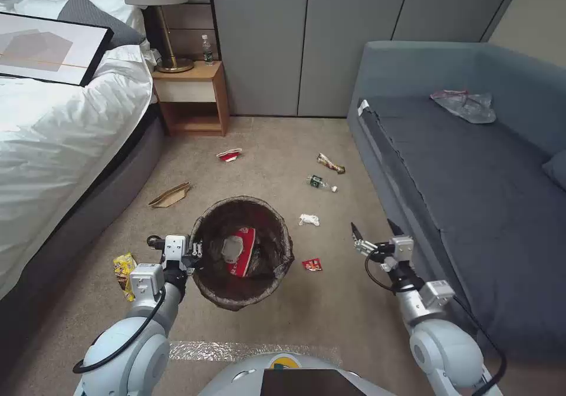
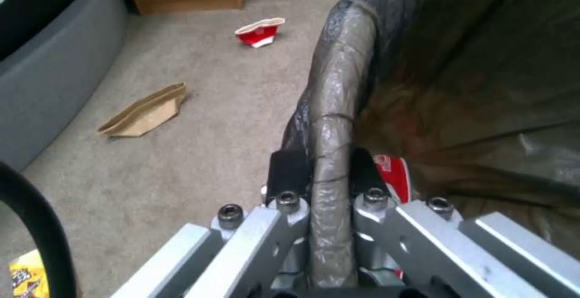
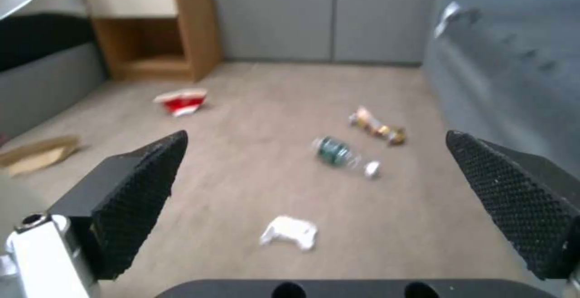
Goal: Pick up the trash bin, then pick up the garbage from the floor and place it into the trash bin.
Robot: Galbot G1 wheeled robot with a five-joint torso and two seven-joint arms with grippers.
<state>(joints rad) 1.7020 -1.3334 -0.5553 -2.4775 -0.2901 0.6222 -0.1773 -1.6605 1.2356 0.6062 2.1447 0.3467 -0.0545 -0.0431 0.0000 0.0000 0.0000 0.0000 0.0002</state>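
Now my left gripper is clamped on the rim of the trash bin, one finger outside the folded dark bag and one inside, as the left wrist view shows. The bin is tilted toward me, and inside it lies a red-white carton. My right gripper hangs to the right of the bin, well apart from it, with its fingers spread wide and nothing between them.

The rest of the garbage lies on the carpet around the bin. Just right of it sits a small red wrapper, and beyond that, a crumpled white tissue. Farther from the bin, toward the wardrobe doors, are a clear bottle with a green label and a brown snack wrapper. Another red-white carton lies beyond the bin, near the nightstand. A piece of tan cardboard lies to the bin's far left, beside the bed. A yellow wrapper sits left of the bin, just beside my left arm.
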